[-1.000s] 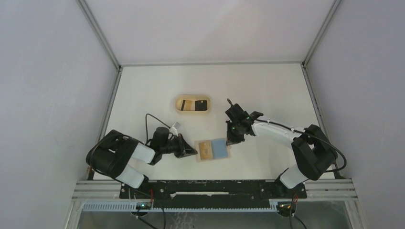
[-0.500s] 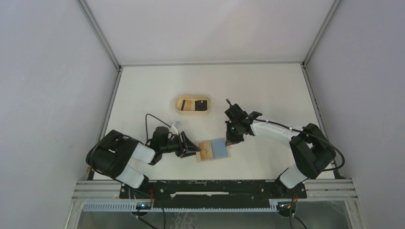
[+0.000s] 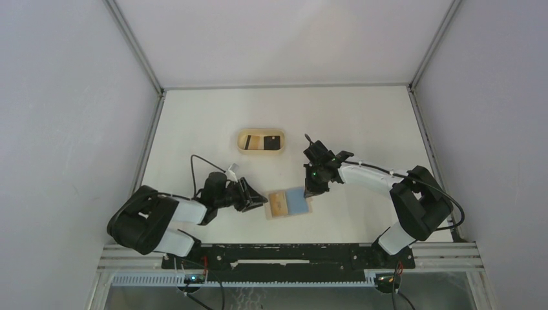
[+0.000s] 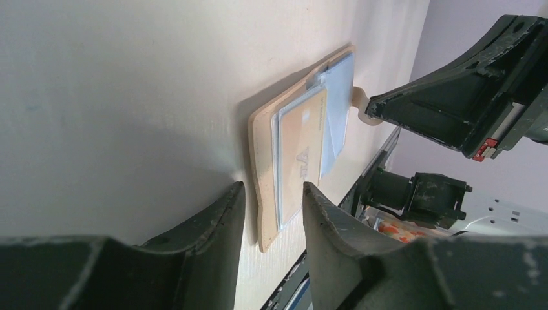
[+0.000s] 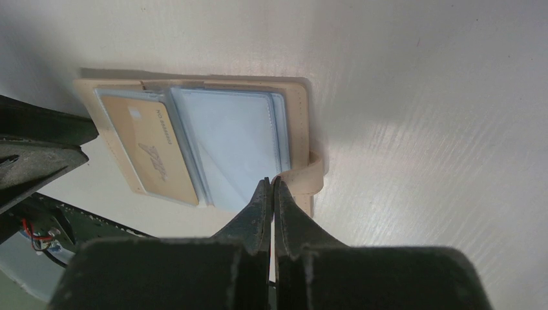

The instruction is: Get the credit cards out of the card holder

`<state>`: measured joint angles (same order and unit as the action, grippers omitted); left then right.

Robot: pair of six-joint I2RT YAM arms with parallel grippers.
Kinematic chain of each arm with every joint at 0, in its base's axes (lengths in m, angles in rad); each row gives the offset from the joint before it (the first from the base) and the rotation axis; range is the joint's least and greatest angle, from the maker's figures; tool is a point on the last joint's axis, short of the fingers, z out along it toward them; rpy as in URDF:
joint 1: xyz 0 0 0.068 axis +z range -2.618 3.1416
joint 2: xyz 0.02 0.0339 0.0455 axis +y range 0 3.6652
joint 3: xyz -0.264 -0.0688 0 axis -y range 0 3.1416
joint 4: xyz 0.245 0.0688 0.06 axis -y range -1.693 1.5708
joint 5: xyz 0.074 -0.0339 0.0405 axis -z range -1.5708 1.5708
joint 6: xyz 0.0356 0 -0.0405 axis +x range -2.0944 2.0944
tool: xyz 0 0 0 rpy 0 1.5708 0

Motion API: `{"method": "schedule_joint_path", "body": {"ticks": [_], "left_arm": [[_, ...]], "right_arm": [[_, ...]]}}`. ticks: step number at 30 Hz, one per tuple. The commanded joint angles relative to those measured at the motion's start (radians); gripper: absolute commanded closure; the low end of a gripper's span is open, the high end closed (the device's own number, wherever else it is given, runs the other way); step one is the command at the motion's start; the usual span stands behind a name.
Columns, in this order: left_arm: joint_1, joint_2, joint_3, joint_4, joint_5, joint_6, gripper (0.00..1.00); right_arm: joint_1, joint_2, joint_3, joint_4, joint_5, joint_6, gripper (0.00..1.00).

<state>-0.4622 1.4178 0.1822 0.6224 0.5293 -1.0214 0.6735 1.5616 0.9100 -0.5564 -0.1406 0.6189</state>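
The card holder (image 3: 289,203) lies opened flat on the worktop (image 3: 362,123), near the front edge and about midway between the two arms. A card (image 3: 279,204) sits in its left half. Its closure tab (image 5: 304,177) sticks out from the right edge. The left gripper (image 3: 260,200) is low over the worktop just left of the holder, jaws apart and in line with the holder's left edge. The right gripper (image 3: 309,192) points down at the holder's right edge, jaws together, tips at the tab. Behind the holder and slightly left, well apart from it, stands the tray (image 3: 240,141), with cards (image 3: 274,142) lying in it.
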Motion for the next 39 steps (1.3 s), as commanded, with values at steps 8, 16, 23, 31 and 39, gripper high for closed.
{"method": "schedule_joint_path", "body": {"ticks": [8,16,23,31,39], "left_arm": [[-0.033,0.011,0.026,-0.047,-0.042,0.012,0.58],[-0.064,-0.014,0.053,-0.076,-0.042,0.001,0.59],[-0.064,-0.031,0.036,-0.044,-0.047,-0.019,0.83],[-0.064,-0.039,0.041,-0.031,-0.045,-0.024,1.00],[-0.064,-0.058,0.070,-0.067,-0.061,-0.013,1.00]], "right_arm": [[-0.006,0.002,0.032,0.033,-0.006,-0.019,1.00],[-0.006,0.005,0.032,0.035,-0.007,-0.019,1.00],[-0.006,0.008,0.032,0.036,-0.009,-0.021,1.00],[-0.005,0.004,0.032,0.044,-0.014,-0.019,1.00],[-0.010,-0.085,0.065,0.041,0.018,-0.059,0.37]]}}
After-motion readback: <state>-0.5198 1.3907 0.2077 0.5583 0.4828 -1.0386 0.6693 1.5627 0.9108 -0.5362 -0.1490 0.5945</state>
